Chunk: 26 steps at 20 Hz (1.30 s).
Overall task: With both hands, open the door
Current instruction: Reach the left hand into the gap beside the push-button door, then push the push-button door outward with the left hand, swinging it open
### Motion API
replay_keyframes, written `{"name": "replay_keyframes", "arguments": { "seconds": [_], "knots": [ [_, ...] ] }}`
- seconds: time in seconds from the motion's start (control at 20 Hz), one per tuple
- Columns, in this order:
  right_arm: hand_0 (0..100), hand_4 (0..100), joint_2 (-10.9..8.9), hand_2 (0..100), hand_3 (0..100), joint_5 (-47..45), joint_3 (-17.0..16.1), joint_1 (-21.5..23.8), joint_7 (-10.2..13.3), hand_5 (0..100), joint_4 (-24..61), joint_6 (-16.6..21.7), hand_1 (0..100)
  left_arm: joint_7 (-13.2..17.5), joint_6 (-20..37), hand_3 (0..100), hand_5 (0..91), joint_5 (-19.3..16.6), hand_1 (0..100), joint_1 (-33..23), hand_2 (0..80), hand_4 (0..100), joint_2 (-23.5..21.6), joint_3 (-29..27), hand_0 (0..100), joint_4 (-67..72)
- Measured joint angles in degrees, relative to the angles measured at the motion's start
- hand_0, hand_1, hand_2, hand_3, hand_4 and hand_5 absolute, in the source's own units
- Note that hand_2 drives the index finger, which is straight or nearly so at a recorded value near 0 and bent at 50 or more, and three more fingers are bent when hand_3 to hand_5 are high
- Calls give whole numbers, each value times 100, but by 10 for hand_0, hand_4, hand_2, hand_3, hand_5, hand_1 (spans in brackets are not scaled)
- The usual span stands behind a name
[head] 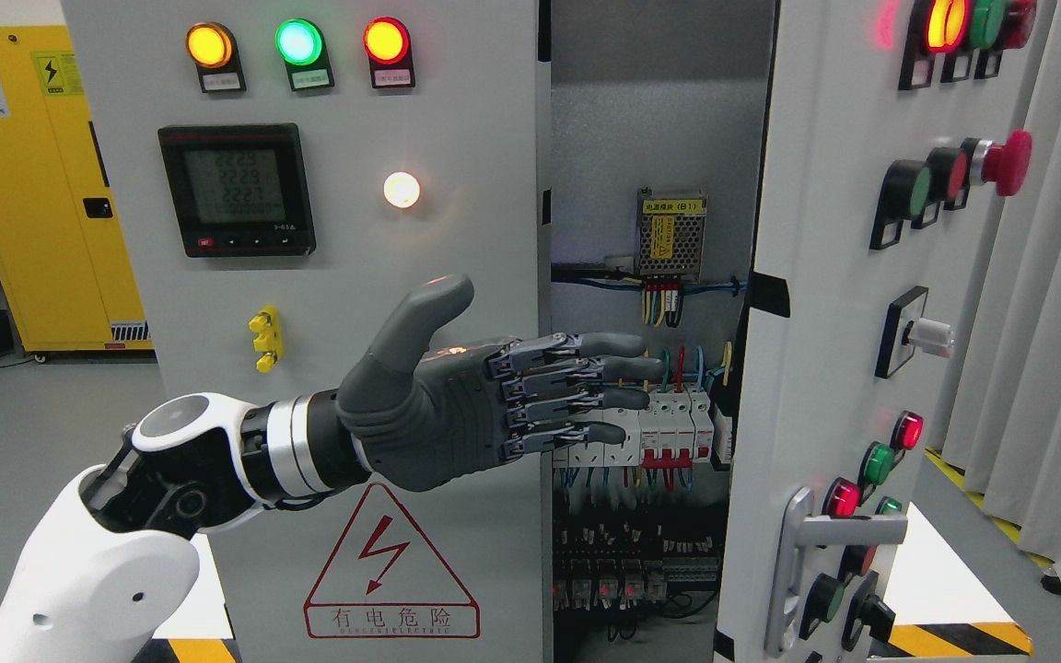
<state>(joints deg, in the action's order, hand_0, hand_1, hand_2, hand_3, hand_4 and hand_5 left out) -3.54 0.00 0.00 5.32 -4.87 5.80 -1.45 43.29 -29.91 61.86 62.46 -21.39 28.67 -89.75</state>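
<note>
**Open Robot Hand at the Cabinet Gap**

The left robot hand (484, 391), dark grey with jointed fingers, was stretched out flat and open, gripping nothing, thumb raised. Its fingertips (627, 368) reached past the edge of the pale grey left cabinet panel (355, 276) into the gap. That panel carried four lit lamps, a black digital meter (238, 190) and a red-bordered triangular warning sign (391, 562). Inside the gap showed wiring and a row of white breakers (678, 428). The grey metal cabinet door (816, 304) at the right stood swung open, its silver handle (802, 552) low down.
</note>
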Motion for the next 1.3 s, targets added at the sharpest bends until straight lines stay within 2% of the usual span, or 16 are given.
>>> {"name": "replay_keyframes", "arguments": {
  "seconds": [0.6,1.3],
  "knots": [
    [201,0,-3,0,0,0,0,-2,0,0,0,0,123,-3,-119,0,0,-426,0,296,0,0,948,245,0,504],
    [201,0,-10,0,0,0,0,-2,0,0,0,0,122,-125,-308,0,0,-628,0,469,0,0,1550,274,0,659]
  ]
}}
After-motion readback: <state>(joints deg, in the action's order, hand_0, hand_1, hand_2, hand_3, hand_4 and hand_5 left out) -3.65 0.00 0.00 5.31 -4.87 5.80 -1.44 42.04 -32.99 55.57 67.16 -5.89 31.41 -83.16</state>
